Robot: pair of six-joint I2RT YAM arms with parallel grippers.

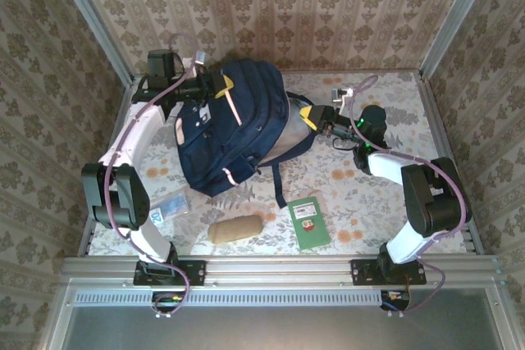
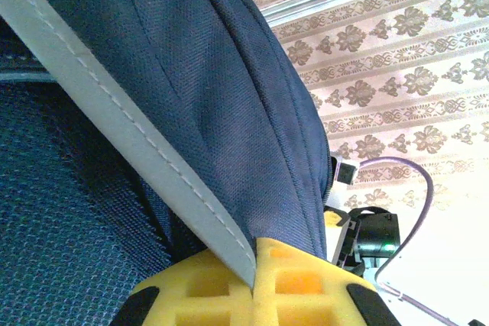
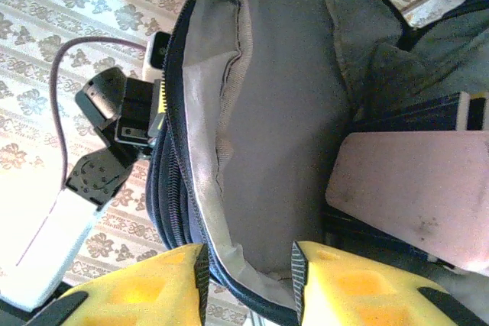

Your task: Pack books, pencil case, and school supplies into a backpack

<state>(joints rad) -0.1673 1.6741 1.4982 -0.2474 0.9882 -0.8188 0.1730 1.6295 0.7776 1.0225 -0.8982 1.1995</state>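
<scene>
The navy backpack (image 1: 238,125) lies mid-table with its mouth toward the right. My left gripper (image 1: 220,86) is at its upper left corner, shut on a fold of backpack fabric and pale stripe (image 2: 153,150); the yellow fingers (image 2: 306,288) meet on it. My right gripper (image 1: 312,116) is open at the mouth, its jaws either side of the zippered rim (image 3: 229,265) with a gap. Inside the grey lining lie a pinkish flat book (image 3: 412,188) and a dark navy one (image 3: 428,116). On the table rest a small green book (image 1: 308,221), a tan pencil case (image 1: 235,229) and a blue-and-white packet (image 1: 170,206).
A dark strap (image 1: 277,182) trails from the backpack toward the green book. Patterned walls and metal posts close in the table (image 1: 369,194) on three sides; a metal rail (image 1: 279,266) runs along the near edge.
</scene>
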